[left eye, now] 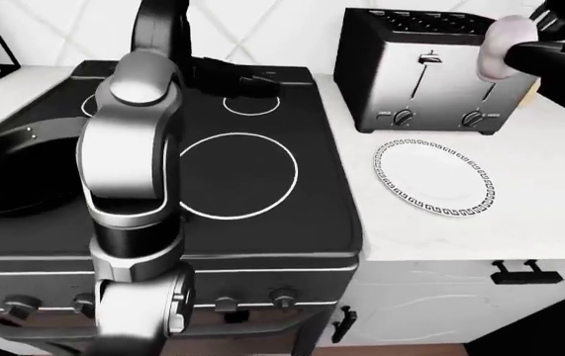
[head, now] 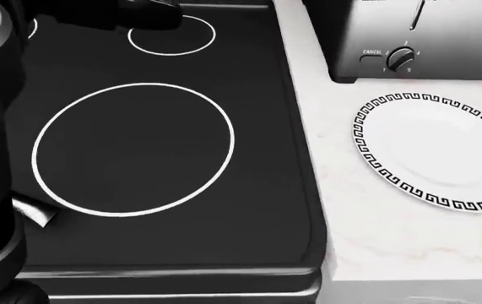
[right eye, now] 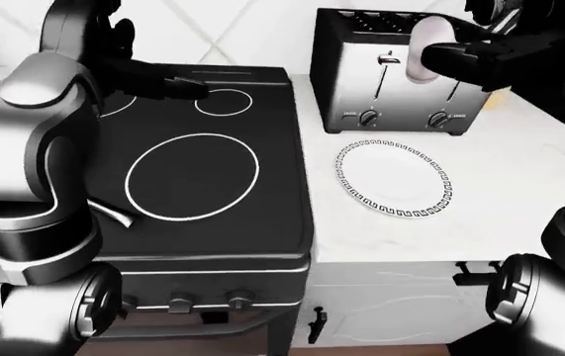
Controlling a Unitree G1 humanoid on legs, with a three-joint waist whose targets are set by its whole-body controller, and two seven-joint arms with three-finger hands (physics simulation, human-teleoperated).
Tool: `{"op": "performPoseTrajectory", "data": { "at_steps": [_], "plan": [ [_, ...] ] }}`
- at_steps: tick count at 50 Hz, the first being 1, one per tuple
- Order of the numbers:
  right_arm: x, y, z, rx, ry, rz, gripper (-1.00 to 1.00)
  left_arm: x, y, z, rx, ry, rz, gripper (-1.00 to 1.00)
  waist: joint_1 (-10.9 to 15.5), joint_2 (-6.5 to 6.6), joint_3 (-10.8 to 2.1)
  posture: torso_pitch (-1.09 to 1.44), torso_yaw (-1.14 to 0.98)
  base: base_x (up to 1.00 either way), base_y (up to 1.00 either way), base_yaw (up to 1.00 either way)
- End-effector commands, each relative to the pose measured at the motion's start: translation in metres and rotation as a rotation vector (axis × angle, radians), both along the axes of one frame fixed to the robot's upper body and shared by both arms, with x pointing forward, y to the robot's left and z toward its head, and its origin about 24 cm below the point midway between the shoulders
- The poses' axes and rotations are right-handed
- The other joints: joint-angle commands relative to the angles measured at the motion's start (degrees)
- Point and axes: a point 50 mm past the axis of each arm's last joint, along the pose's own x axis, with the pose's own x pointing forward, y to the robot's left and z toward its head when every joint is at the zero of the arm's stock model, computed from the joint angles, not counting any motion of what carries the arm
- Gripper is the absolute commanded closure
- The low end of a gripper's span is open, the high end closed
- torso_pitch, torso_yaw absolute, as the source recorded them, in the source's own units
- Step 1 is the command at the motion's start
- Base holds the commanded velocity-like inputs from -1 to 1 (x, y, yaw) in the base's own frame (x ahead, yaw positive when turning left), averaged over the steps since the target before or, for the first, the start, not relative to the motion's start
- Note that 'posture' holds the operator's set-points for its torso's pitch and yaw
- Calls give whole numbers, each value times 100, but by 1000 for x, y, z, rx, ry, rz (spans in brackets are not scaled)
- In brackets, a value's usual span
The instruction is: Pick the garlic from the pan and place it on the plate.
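Pan (left eye: 15,174): black, at the left edge of the left-eye view, on the stove (left eye: 262,222), partly behind the left arm.
Left hand (right eye: 168,85): dark, extended over the upper burners; whether its fingers are spread or closed cannot be told.
Plate (head: 443,149): white, patterned rim, bare, on the white table (head: 393,234) right of the stove, below the toaster (left eye: 420,70).
Garlic (right eye: 429,50): pale, gripped in the right hand (right eye: 480,52), held up before the toaster, above the plate.
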Motion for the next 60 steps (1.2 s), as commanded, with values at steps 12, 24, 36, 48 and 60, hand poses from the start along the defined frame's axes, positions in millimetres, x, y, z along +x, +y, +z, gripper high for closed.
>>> {"op": "performPoseTrajectory", "data": {
  "at_steps": [12,24,36,48,60],
  "plan": [
    [-6,3,15,-21,-73,3,100,-8,3,19,0,-91,8,-100,127,648,-180,0,0,0,-41,0],
    [-5,5,16,-28,-75,17,100,-6,4,17,-3,-90,11,-100,127,-152,-143,0,0,0,-38,0],
    [0,22,35,-172,-97,43,100,-6,6,16,-3,-90,15,-100,84,-10,121,0,0,0,0,0],
    [7,45,50,-379,-114,69,100,-7,10,18,-1,-92,25,-100,-100,368,72,0,0,0,0,0],
    [12,55,36,-604,-91,67,100,-6,10,17,-1,-91,24,-100,-18,276,-60,0,0,0,0,0]
  ]
}}
